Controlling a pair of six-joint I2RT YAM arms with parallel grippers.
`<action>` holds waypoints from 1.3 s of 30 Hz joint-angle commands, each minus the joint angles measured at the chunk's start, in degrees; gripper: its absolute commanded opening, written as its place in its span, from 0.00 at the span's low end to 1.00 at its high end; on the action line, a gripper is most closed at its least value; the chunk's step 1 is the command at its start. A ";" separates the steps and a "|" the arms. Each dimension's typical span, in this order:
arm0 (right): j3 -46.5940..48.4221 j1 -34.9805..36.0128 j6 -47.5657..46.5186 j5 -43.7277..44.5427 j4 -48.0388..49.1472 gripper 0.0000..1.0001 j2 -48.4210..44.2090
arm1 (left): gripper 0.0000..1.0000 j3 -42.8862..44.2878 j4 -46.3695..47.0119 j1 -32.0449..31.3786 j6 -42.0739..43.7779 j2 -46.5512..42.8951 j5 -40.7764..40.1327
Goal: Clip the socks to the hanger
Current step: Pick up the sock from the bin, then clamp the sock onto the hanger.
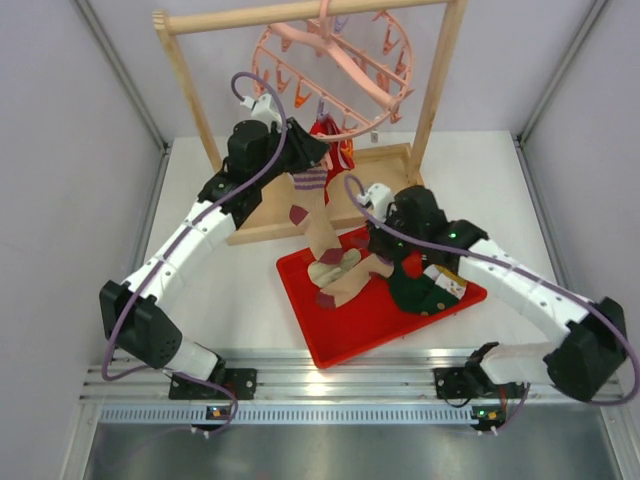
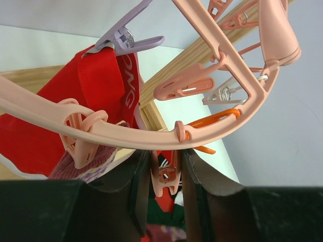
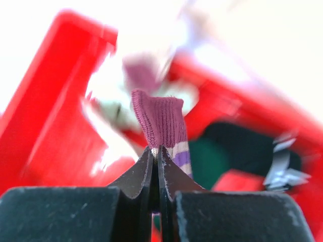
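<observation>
The pink round hanger (image 1: 340, 60) hangs from the wooden rack's top bar. My left gripper (image 1: 305, 150) is raised to its ring (image 2: 217, 55), and its jaws (image 2: 166, 186) press both sides of a pink peg (image 2: 166, 174). A tan sock with purple patches (image 1: 315, 215) hangs beside that gripper down to the tray; its purple cuff (image 2: 75, 169) sits at a neighbouring peg. A red sock (image 2: 96, 85) hangs from a purple peg (image 2: 121, 39). My right gripper (image 1: 378, 250) is shut on the purple striped cuff (image 3: 159, 121) of a second tan sock (image 1: 345, 282) over the tray.
The red tray (image 1: 350, 335) holds a dark green sock (image 1: 415, 285) and a black sock with white stripes (image 1: 447, 285). The wooden rack (image 1: 190, 90) stands on a wooden base behind the tray. An orange peg (image 2: 217, 118) dangles to the right of my left fingers.
</observation>
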 commanded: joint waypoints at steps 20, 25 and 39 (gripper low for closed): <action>-16.91 1.00 -22.55 25.02 65.56 0.00 -9.18 | 0.00 -4.78 9.40 2.24 -12.03 -2.59 10.82; -17.36 3.20 -25.81 24.93 72.25 0.00 -7.33 | 0.00 -2.24 3.98 2.15 -13.61 -0.93 10.29; -15.78 8.91 -28.72 29.41 77.18 0.00 -2.58 | 0.00 3.75 -8.88 2.06 -18.27 1.63 2.04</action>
